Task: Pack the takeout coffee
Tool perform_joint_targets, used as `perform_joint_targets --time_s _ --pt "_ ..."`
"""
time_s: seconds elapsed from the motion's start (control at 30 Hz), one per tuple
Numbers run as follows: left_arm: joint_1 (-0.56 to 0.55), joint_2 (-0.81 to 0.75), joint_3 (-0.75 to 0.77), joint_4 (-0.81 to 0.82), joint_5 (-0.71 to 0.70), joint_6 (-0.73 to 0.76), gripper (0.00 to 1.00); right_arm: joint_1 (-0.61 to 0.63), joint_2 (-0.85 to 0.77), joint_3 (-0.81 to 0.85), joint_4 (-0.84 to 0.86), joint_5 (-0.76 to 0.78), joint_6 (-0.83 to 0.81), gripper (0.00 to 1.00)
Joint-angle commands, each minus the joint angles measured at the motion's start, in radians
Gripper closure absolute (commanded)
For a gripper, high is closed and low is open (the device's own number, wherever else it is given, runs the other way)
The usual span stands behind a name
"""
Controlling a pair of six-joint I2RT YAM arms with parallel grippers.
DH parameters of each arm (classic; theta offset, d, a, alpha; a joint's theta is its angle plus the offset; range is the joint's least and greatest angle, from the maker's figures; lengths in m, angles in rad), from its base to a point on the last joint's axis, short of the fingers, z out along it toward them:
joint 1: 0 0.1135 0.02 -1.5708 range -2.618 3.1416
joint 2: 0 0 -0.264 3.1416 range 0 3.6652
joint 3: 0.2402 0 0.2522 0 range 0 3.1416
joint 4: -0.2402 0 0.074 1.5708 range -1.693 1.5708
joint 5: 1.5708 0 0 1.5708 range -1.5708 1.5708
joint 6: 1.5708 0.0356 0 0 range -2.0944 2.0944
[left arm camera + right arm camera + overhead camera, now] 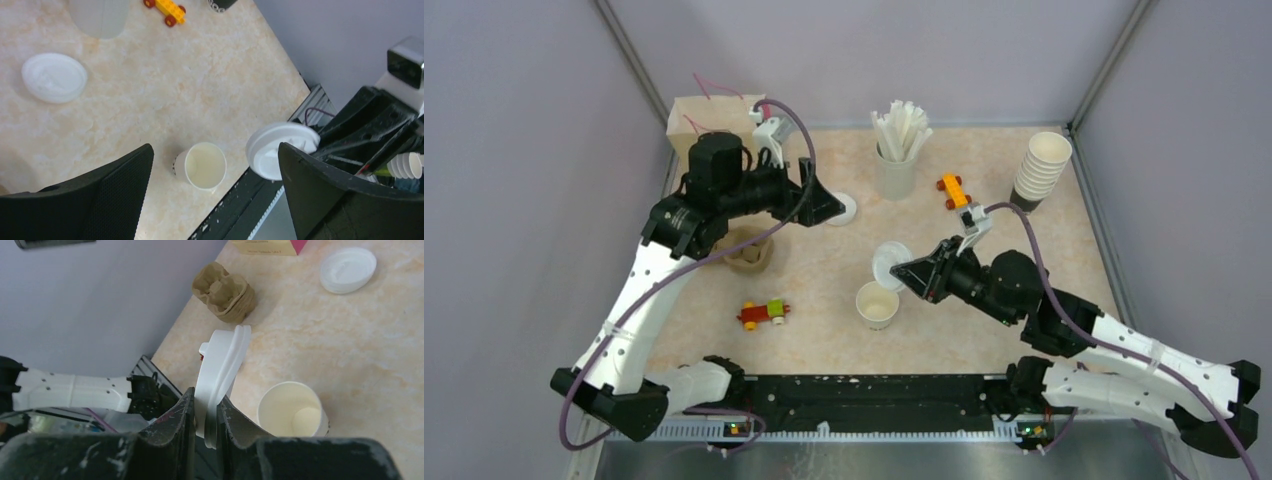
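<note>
Paper cup [877, 305] stands upright and open-mouthed on the counter [994, 215] near its front edge, seen from above; the right tool [902, 272] hovers just behind and to the right of it, pinching a white lid [890, 265] by its edge; the left tool [822, 203] hangs further back with its jaws spread, just beside a second lid [845, 208] lying flat; a brown cup tray [749, 250] sits under the left arm, a holder of white sticks [895, 165] and a stack of cups [1042, 165] stand at the back.

Left wrist view: both black fingers [100, 200] stand wide apart with nothing between them; the paper cup [202, 166] is below, empty inside; the pinched lid [277, 150] shows to its right, the second lid [54, 77] rests well apart.

Right wrist view: the fingers [170, 422] press onto the lid [220, 372], which stands on edge, tilted; the paper cup [292, 410] is just to the right, the two not touching; the cup tray [225, 292] lies beyond.
</note>
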Motion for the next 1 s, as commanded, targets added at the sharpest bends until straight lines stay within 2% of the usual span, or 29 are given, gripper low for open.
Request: perform_joint_targets --time_s 0.0,0.17,0.3,0.43,0.63,0.73,0.97 --pt "-0.001 -0.063 -0.108 0.047 0.054 0.024 0.01 0.011 -0.049 -0.008 -0.053 0.076 0.279 0.91" --pt "-0.001 -0.087 -0.208 0.011 0.095 -0.008 0.05 0.011 -0.038 -0.037 -0.075 0.05 0.357 0.91" --pt "-0.001 -0.098 -0.29 0.003 0.095 -0.03 0.07 -0.002 -0.004 -0.049 -0.056 0.005 0.357 0.89" --pt "0.0 -0.105 -0.384 0.02 0.112 -0.083 0.09 -0.045 0.058 -0.063 -0.042 -0.114 0.361 0.88" --pt "0.0 -0.124 -0.471 0.053 0.128 -0.169 0.15 -0.138 0.151 -0.126 0.127 -0.346 0.361 0.87" --pt "0.001 -0.12 -0.517 0.073 0.11 -0.216 0.19 -0.152 0.196 -0.108 0.097 -0.367 0.337 0.85" --pt "0.0 -0.083 -0.566 0.132 0.211 -0.254 0.25 -0.177 0.215 -0.126 0.137 -0.385 0.315 0.83"
